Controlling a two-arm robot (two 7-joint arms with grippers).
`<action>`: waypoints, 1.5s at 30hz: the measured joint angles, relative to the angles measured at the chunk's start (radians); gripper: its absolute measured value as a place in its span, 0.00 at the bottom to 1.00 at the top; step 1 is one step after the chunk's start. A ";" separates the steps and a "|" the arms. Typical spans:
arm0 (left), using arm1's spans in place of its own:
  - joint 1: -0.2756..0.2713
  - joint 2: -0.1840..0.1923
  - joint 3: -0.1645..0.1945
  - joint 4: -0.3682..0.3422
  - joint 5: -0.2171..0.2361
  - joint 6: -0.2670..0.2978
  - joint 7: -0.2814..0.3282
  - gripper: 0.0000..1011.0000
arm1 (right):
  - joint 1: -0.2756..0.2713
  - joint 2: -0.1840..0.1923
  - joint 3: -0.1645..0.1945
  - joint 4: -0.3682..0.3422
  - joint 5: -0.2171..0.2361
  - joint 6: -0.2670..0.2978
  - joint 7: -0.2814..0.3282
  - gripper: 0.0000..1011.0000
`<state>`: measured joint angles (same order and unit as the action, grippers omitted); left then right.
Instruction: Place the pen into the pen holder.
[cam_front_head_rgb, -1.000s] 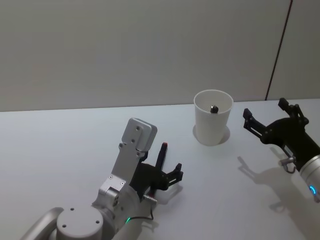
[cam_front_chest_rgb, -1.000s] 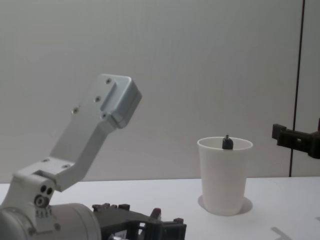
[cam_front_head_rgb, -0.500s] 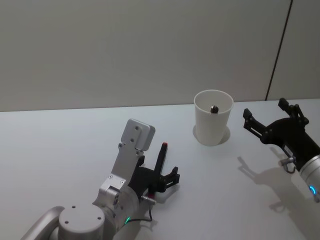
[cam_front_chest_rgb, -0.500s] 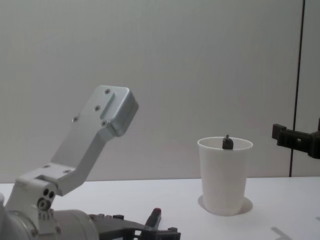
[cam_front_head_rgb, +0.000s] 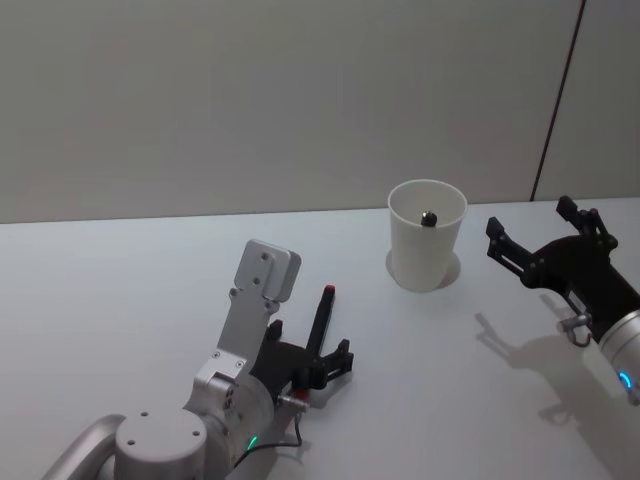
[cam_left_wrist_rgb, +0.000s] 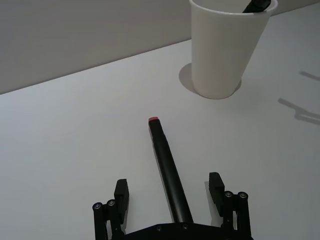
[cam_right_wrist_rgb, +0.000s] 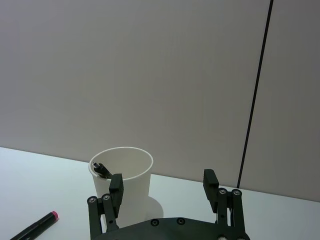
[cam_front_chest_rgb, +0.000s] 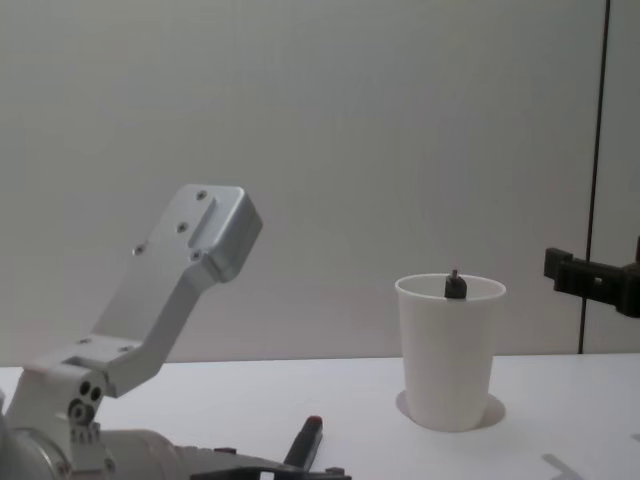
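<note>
A black pen (cam_front_head_rgb: 322, 318) with a red end cap (cam_left_wrist_rgb: 154, 120) lies flat on the white table, cap end toward the pen holder. My left gripper (cam_left_wrist_rgb: 169, 189) is open and low over the pen's near end, one finger on each side of the barrel (cam_left_wrist_rgb: 169, 172), neither touching it. The pen holder (cam_front_head_rgb: 427, 236), a white paper cup (cam_front_chest_rgb: 450, 350), stands upright beyond the pen and holds another dark pen (cam_right_wrist_rgb: 101, 169). My right gripper (cam_front_head_rgb: 535, 228) hovers open to the right of the cup (cam_right_wrist_rgb: 121, 177), clear of it.
The white table (cam_front_head_rgb: 120, 290) runs back to a plain wall. A dark vertical strip (cam_right_wrist_rgb: 255, 95) marks the wall to the right of the cup. The left arm's grey link (cam_front_chest_rgb: 185, 265) rises large at the left of the chest view.
My left arm has lowered and drawn back a little toward me, sliding the open gripper toward the pen's near end. The pen, the cup and the right arm have not moved.
</note>
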<state>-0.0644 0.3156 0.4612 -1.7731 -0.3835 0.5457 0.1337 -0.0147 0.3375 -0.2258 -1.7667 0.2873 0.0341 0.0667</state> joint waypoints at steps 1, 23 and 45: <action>0.002 -0.001 -0.001 -0.003 -0.002 0.004 0.002 0.99 | 0.000 0.000 0.000 0.000 0.000 0.000 0.000 0.99; 0.011 -0.022 -0.001 -0.023 0.011 0.040 0.023 0.99 | 0.000 0.000 0.000 0.000 0.000 0.000 0.000 0.99; 0.002 -0.049 -0.007 -0.014 0.026 0.061 0.010 0.99 | 0.000 0.000 0.000 0.000 0.000 0.000 0.000 0.99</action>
<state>-0.0619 0.2665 0.4544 -1.7869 -0.3579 0.6063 0.1437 -0.0146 0.3375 -0.2258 -1.7667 0.2874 0.0341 0.0668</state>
